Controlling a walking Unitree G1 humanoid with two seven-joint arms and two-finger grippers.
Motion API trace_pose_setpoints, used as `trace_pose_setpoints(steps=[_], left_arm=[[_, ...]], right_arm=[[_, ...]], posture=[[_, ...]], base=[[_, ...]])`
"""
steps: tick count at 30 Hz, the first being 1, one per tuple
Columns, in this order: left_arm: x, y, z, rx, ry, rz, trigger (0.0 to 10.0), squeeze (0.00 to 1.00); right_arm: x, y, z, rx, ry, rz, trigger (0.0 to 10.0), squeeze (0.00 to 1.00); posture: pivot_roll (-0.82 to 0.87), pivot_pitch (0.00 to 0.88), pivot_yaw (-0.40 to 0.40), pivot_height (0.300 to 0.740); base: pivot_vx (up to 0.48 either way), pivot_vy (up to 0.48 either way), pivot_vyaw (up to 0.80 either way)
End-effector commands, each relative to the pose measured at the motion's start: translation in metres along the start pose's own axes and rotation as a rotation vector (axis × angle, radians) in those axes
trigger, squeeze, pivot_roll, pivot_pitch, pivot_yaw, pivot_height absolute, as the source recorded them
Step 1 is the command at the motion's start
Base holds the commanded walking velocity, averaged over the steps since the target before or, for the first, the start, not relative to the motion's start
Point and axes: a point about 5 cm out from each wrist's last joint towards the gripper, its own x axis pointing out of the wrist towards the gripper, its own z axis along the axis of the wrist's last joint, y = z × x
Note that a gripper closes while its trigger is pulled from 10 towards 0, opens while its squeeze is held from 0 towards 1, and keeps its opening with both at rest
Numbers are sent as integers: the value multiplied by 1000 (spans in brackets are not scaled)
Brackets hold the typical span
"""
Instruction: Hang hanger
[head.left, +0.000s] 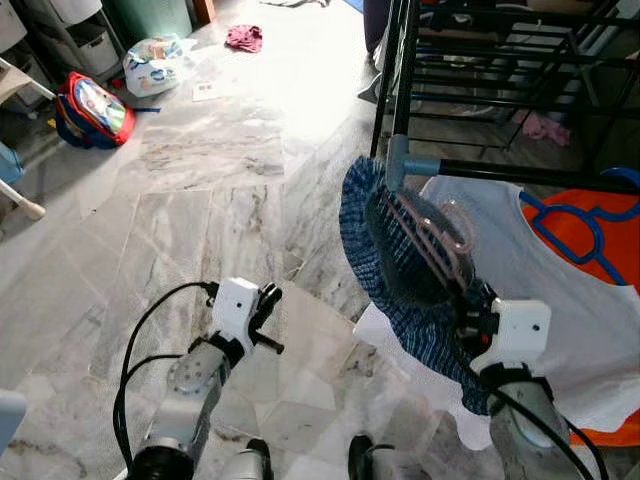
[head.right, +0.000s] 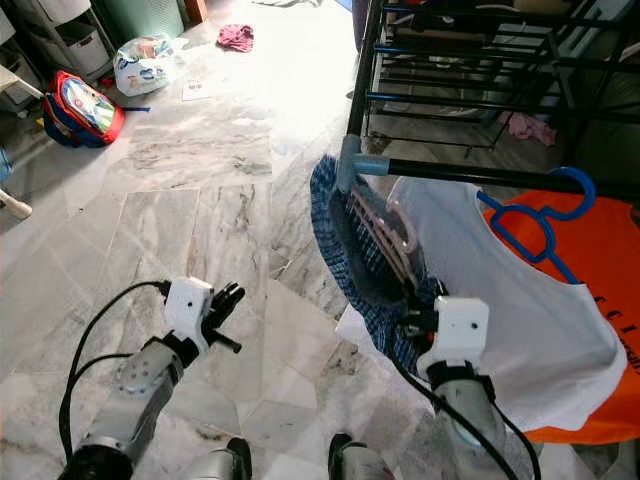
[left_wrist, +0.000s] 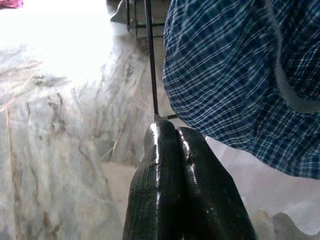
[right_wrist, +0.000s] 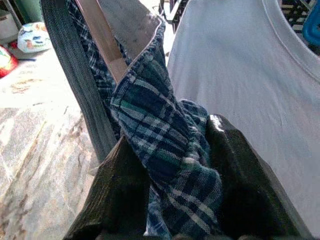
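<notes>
Hanger (head.left: 432, 240) inside blue plaid shorts (right_wrist: 165, 150), cloth pinched between right gripper (right_wrist: 192, 200) fingers, by rack rail (head.left: 530, 175), left gripper (left_wrist: 177, 165) closed, empty.

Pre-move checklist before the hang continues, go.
1. Right tool clamped on blue plaid garment: ok.
2. Hanger inside the garment: ok.
3. Hanger hook over black rack rail: cannot tell.
4. Left tool shut, idle over marble floor: ok.
5. Free rail space: not ok, white shirt on blue hanger crowds the garment.
</notes>
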Motion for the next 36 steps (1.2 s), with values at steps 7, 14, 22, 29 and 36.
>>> trace_pose_setpoints(steps=[7, 14, 22, 29, 36], left_arm=[[-9, 3, -16, 9, 50, 55, 10000, 0], [-6, 3, -17, 8, 52, 81, 10000, 0], [-5, 5, -15, 12, 48, 95, 10000, 0], [-5, 2, -15, 15, 44, 90, 10000, 0], [-1, 1, -15, 13, 48, 81, 10000, 0]], right_arm=[[-2, 6, -5, 5, 6, 14, 10000, 0], [10, 12, -3, 7, 1, 51, 10000, 0], [14, 16, -3, 23, 1, 59, 10000, 0], [15, 16, -7, 29, 16, 54, 10000, 0], [18, 6, -8, 53, 42, -15, 10000, 0]], posture=[[-2, 183, 21, 740], [19, 143, 4, 740], [32, 140, 2, 740], [29, 146, -2, 740], [18, 147, -12, 740]], base=[[0, 0, 0], [-291, 0, 0], [-353, 0, 0], [-366, 0, 0], [-366, 0, 0]])
